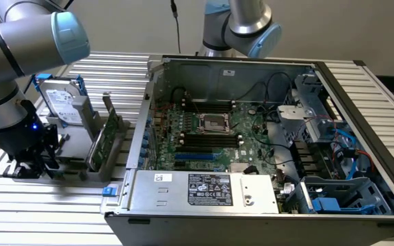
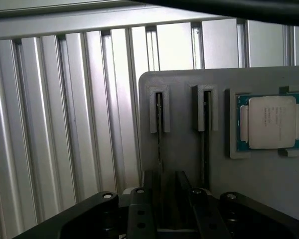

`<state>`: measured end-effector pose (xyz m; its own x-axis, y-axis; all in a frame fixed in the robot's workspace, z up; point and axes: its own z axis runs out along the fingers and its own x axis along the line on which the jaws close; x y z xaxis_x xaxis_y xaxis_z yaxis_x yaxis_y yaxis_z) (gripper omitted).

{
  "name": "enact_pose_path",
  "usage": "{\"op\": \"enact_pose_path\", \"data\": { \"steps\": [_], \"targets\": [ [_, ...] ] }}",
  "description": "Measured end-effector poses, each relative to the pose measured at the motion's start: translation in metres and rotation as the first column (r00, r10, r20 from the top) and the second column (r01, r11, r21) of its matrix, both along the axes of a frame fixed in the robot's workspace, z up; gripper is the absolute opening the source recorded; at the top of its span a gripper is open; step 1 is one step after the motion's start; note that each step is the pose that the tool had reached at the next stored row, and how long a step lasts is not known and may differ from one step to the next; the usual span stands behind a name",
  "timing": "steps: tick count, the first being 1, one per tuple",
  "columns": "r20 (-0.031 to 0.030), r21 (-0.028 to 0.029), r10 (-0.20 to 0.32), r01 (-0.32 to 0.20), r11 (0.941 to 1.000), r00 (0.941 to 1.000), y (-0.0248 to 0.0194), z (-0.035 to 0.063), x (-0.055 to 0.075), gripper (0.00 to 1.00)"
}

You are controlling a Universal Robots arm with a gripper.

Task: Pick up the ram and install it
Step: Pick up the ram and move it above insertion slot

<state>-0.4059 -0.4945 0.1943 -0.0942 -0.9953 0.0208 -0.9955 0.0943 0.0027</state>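
Note:
Two ram sticks stand edge-on in slotted posts of the grey holder plate [image 2: 184, 149]. One ram stick [image 2: 159, 130] runs down between my fingers, and the second ram stick [image 2: 207, 130] stands beside it. My gripper [image 2: 164, 191] is lowered over the first stick, straddling it, with a visible gap between the dark fingers [image 2: 149, 186], so it is open. In the exterior view the gripper [image 1: 29, 166] sits low at the holder's end, at the exterior view's left of the open computer case [image 1: 266, 61]. The motherboard's black memory slots [image 1: 211, 139] lie inside the case.
A processor chip [image 2: 271, 122] rests in a pocket on the holder beside the sticks. Upright on the holder are a hard drive with blue rails [image 1: 61, 105] and a green expansion card [image 1: 106, 138]. A ribbed aluminium table [image 1: 46, 205] lies under everything. A second arm [image 1: 241, 25] stands behind the case.

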Motion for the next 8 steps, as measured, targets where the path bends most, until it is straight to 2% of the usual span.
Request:
{"op": "enact_pose_path", "data": {
  "steps": [2,8],
  "targets": [
    [-0.0005,0.0017,0.002,-0.002,1.0,1.0,0.0,-0.0002,0.0001,0.33],
    [-0.0053,0.0018,0.02,-0.02,0.9998,0.9998,0.0,-0.0004,0.0004,0.33]
  ]
}}
